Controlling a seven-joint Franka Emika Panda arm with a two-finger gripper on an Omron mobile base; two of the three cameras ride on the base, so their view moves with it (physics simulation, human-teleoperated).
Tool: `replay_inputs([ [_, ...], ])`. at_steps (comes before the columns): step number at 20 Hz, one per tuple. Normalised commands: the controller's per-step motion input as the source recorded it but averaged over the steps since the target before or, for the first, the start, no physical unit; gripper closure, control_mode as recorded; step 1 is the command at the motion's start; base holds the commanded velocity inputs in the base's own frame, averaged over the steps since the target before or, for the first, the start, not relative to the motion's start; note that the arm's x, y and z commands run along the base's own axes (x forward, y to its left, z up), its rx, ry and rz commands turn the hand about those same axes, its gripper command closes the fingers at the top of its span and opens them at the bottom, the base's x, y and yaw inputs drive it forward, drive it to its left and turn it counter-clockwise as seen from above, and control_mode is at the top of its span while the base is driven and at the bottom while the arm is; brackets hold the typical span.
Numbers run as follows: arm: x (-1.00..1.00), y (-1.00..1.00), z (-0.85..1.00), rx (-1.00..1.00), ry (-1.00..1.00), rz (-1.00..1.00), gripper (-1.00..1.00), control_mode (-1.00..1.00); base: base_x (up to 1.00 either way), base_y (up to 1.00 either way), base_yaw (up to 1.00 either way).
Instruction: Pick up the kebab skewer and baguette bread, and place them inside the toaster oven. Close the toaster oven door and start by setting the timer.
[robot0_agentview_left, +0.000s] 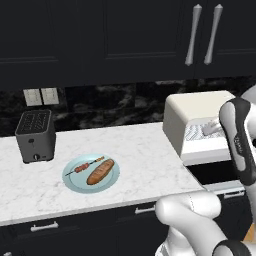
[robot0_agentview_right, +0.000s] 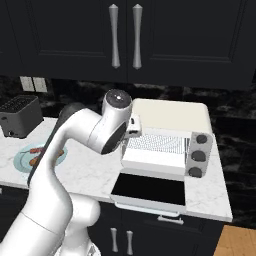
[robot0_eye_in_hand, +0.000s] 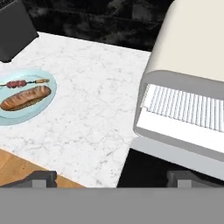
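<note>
A pale blue plate (robot0_agentview_left: 74, 182) on the marble counter carries the kebab skewer (robot0_agentview_left: 87, 165) and, just in front of it, the orange-brown baguette bread (robot0_agentview_left: 101, 171). In the hand view the skewer (robot0_eye_in_hand: 19, 83) and the baguette (robot0_eye_in_hand: 25, 97) lie at the left. The cream toaster oven (robot0_agentview_left: 200, 117) stands to the right. Its door (robot0_agentview_right: 147, 190) is folded down flat, baring the wire rack (robot0_eye_in_hand: 183, 105). My gripper (robot0_eye_in_hand: 111, 179) hovers open and empty above the counter by the oven's left front corner, well to the right of the plate.
A small dark slot toaster (robot0_agentview_left: 35, 136) stands at the back left of the counter. Three grey knobs (robot0_agentview_right: 199, 155) line the oven's right side. Dark cabinets with bar handles (robot0_agentview_left: 202, 34) hang overhead. The counter edge (robot0_agentview_left: 100, 207) runs in front of the plate.
</note>
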Motion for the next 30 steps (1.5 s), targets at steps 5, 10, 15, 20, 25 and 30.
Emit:
replay_inputs([
  [5,-0.13,-0.75,-0.18,0.03,-0.37,0.16,-1.0,-1.0,0.0,0.0,0.0],
  [10,0.0,-0.12,-0.23,0.02,-0.26,0.07,-1.0,-1.0,0.0,0.0,0.0],
  [15,0.03,-0.01,-0.32,0.0,-0.35,0.04,-1.0,-1.0,0.0,0.0,0.0],
  [20,0.19,-0.12,-0.08,0.12,-0.18,0.0,-1.0,-1.0,0.0,0.0,0.0],
  [25,0.3,-0.22,-0.17,0.21,-0.02,0.0,-1.0,-1.0,0.0,0.0,0.0],
  [30,0.56,-0.31,-0.06,0.14,0.0,0.0,-1.0,-1.0,0.0,0.0,0.0],
])
